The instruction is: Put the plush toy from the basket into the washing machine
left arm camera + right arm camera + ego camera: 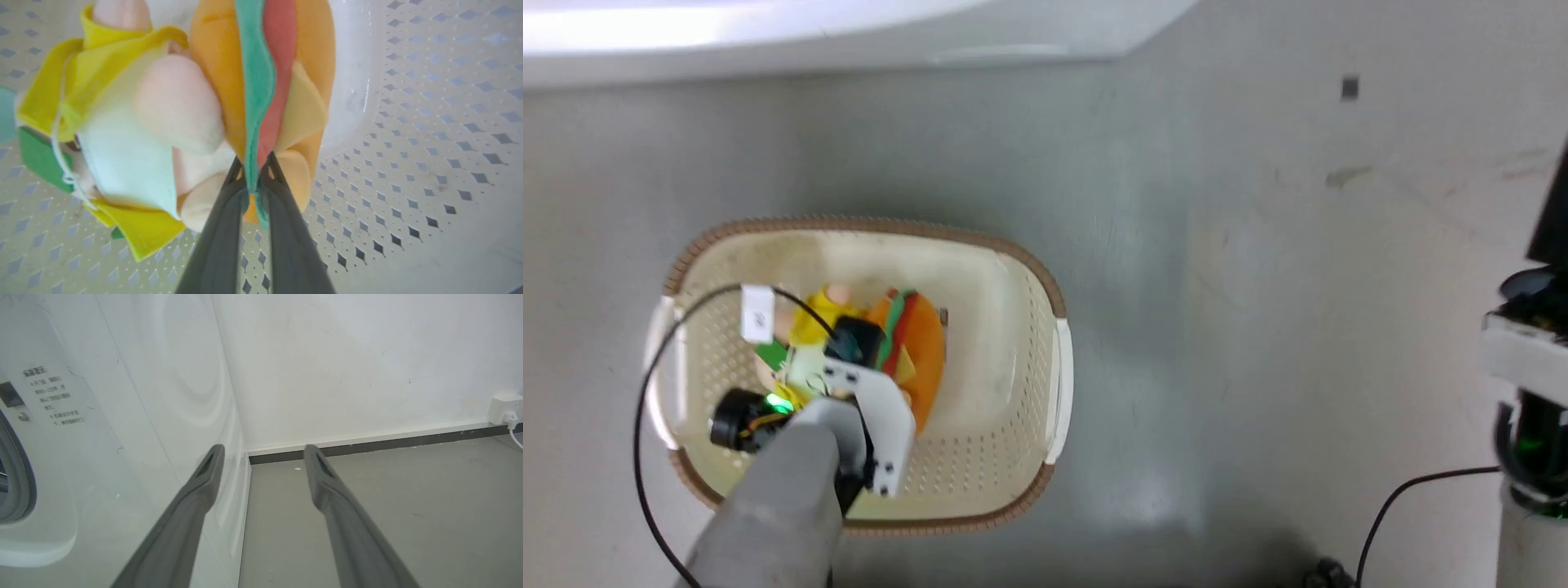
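While my left claw [253, 170] pinches the plush toy [179, 102] by its green edge, it's down inside the basket [429, 134]. My right claw [263, 453] hangs spread beside the washing machine [122, 416].

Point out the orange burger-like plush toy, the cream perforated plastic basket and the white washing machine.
plush toy [212, 61], left wrist view, orange bun.
basket [866, 221], head view, brown far rim.
washing machine [81, 465], right wrist view, white front panel.

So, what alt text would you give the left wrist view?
Two dark jaws pinch the green felt strip of a burger-like toy inside a cream perforated basket. Its yellow cloth and peach-pink parts bulge to the left.
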Controlling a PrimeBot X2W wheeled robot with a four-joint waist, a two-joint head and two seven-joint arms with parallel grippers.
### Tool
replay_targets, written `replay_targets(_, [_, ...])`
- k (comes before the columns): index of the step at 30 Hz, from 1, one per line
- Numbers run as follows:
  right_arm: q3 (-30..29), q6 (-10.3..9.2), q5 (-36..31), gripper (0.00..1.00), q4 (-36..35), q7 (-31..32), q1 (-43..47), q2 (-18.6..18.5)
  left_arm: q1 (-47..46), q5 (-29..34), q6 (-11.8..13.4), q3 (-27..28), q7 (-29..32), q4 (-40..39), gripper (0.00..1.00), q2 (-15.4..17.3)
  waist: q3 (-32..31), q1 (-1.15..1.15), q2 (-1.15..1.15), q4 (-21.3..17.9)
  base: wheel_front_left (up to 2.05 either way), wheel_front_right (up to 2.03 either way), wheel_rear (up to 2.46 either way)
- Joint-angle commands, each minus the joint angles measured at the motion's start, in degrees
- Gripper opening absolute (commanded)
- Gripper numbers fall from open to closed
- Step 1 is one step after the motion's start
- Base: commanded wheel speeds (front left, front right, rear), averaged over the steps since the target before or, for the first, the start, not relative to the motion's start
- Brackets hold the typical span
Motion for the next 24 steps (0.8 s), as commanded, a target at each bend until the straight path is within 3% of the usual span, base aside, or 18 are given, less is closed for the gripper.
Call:
replay_targets(1, [0.37, -0.04, 0.39, 1.00, 0.83, -0.25, 1.20, -0.01, 1.34, 0.02, -0.39, -0.77, -1.08, 0.04, 0.00, -0.09, -4.42, 0.00, 0.00, 0.71, 0.00, 0.00, 0.00])
replay_targets(10, [1.79, -0.04, -0.64, 1.00, 5.36, -0.25, 6.69, -0.01, 7.64, -2.80, -0.70, -2.69, -8.59, -0.08, 0.00, -1.65, -16.95, 0.00, 0.00, 2.49, 0.00, 0.00, 0.00])
replay_targets(24, [0.92, -0.04, -3.93, 1.00, 9.41, -0.25, 16.61, -0.01, 13.13, -5.10, -0.15, -5.27, -16.52, -3.37, 0.00, -4.37, -30.70, 0.00, 0.00, 7.16, 0.00, 0.00, 0.00])
